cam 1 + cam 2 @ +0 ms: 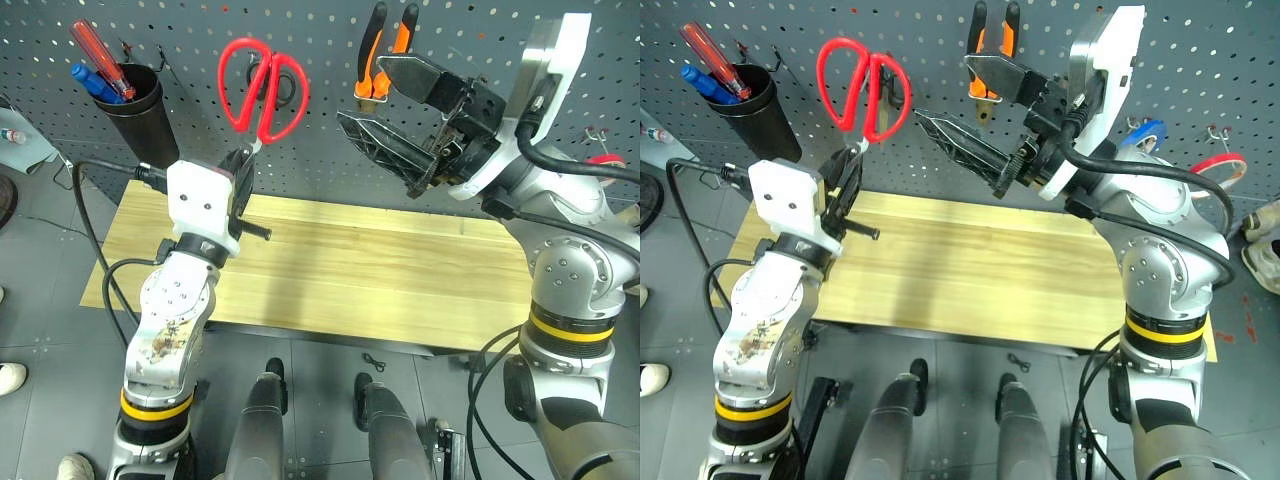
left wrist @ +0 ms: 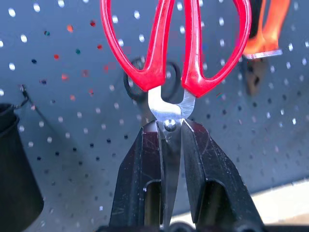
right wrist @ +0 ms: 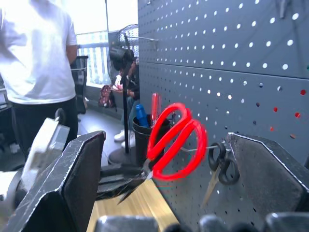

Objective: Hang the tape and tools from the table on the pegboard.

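We find the left gripper (image 1: 243, 165) raised in front of the pegboard (image 1: 480, 40), its fingers (image 2: 140, 179) clamped on the blades of the red-handled scissors (image 1: 262, 88), just below the pivot. The scissors stand upright with the handle loops uppermost, against the board and in front of the small black-handled scissors (image 2: 137, 79) that hang there. The right gripper (image 1: 395, 105) is held up beside them, its fingers spread wide and holding nothing. The orange-and-black-handled pliers (image 1: 385, 50) hang on the pegboard behind its upper finger. A black cup (image 1: 135, 110) at the board's left holds the red and blue screwdrivers (image 1: 98, 62). The blue tape (image 1: 1145, 133) and a red roll (image 1: 1220, 163) are on the board at the right. The counter (image 1: 380, 270) lies below the arms. A person in a white shirt (image 3: 38, 53) stands in the right wrist view.
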### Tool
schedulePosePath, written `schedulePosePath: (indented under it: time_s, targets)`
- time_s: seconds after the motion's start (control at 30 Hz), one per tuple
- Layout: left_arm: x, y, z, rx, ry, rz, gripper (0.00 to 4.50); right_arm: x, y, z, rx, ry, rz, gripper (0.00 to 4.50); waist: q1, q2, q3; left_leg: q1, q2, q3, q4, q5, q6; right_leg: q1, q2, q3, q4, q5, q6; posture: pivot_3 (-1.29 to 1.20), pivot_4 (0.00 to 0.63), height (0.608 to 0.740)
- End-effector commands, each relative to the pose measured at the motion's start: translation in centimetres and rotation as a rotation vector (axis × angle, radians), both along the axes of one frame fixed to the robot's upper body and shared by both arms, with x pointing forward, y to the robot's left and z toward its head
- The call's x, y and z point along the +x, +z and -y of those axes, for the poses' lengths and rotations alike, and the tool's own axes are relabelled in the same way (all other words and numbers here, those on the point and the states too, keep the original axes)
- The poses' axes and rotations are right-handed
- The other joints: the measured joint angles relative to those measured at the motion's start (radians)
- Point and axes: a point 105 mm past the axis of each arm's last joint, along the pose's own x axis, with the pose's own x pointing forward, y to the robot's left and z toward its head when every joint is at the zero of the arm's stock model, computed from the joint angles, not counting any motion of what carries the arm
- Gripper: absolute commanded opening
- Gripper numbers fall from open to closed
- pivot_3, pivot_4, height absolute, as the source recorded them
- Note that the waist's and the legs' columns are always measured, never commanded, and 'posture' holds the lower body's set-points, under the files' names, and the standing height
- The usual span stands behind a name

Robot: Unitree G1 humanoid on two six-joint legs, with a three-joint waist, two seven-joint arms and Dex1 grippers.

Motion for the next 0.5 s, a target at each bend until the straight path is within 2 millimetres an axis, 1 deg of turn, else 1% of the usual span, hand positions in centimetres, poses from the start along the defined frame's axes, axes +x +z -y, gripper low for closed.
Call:
schedulePosePath:
  time_s: [0.03,0.1,0.3,0.4,0.5]
  targets:
    - [0.0,0.4,0.4,-0.006,-0.004,0.038,0.13,-0.8,1.3,0.1,0.007,-0.014,0.089,4.5,0.0,0.0,0.0,0.0,0.0,0.0,0.0,0.0,0.0,0.0,0.0,0.0,0.0,0.0,0.0,0.08,0.304,0.74]
    - [0.3,0.5,0.6,-0.011,-0.009,0.037,0.13,-0.8,1.3,0.0,0.005,-0.017,0.091,4.5,-0.001,-0.001,0.0,0.0,0.0,0.0,0.0,0.0,0.0,0.0,0.0,0.0,0.001,0.0,0.0,0.07,0.302,0.74]
    - [1.5,-0.5,0.3,-0.054,0.008,-0.021,0.13,-0.6,1.4,0.3,-0.003,-0.042,0.084,4.5,-0.009,-0.001,0.0,0.0,0.0,0.0,0.004,0.0,0.0,0.0,0.0,0.0,0.003,0.0,0.0,0.05,0.307,0.74]
    - [2.5,-1.0,0.3,-0.076,0.002,-0.069,0.13,-0.5,1.2,0.4,-0.007,-0.052,0.077,4.5,-0.011,-0.001,0.0,0.0,0.0,-0.001,0.006,0.0,0.0,0.0,0.0,0.0,0.005,0.001,0.0,0.04,0.312,0.74]
    - [3.2,-1.2,0.4,-0.076,-0.005,-0.086,0.13,-0.5,1.1,0.3,-0.011,-0.055,0.072,4.5,-0.014,-0.001,-0.001,0.0,0.0,-0.001,0.008,0.0,0.0,0.001,0.0,0.0,0.005,0.001,0.0,0.04,0.314,0.74]
